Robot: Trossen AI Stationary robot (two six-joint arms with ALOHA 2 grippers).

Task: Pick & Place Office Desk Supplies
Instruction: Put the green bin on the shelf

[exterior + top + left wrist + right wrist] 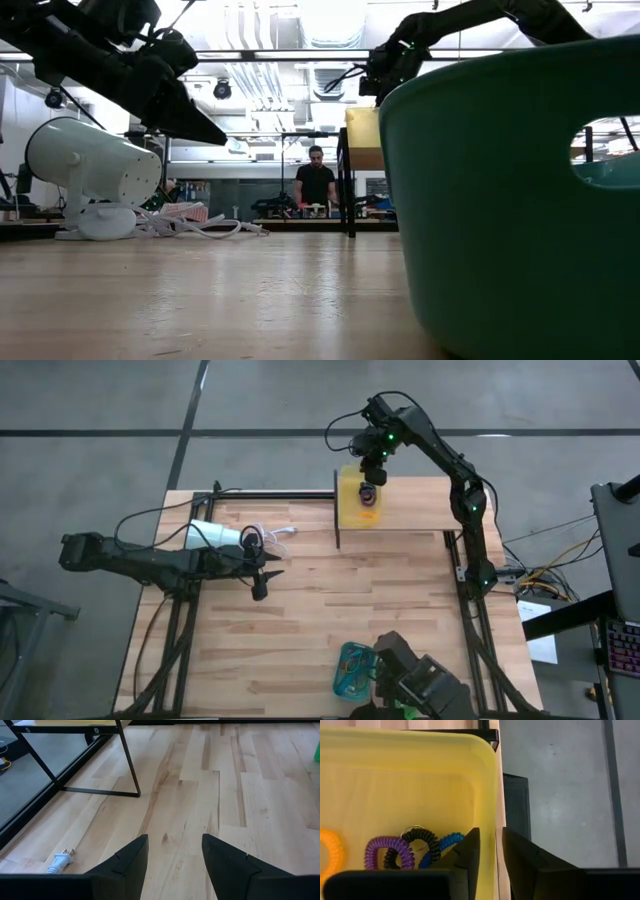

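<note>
My left pincer (262, 584) hangs over the left half of the bench (300, 640), fingers spread and pinching nothing — bare planks show between them in the left wrist view. Just behind it lies the white lamp (215, 536) on its side, its long axis running across the bench, and its cord (283, 532) trails toward the middle; the plug (60, 861) lies flat on the wood near my fingers. Ahead of that pincer stand the black legs of the raised shelf (420, 510) at the far edge, well apart from it.

At the near edge, toward the middle, sits a teal tray (354, 667) holding a few small things I cannot make out. It fills the right side of the low view and blocks most of the bench behind it there.

On the shelf's left end rests the yellow tray (358, 498). My right pincer (370, 485) hovers over its far side, fingers slightly apart, straddling the tray's wall in the right wrist view, holding nothing that I can see. Inside the tray lie the coiled loops — orange (332, 851), purple (387, 852), black (422, 842) and blue (445, 845) — in a row along the floor, the last three touching and overlapping. The blue one lies right by my inner finger.

Far beyond the bench, a person (316, 183) stands in the room.
</note>
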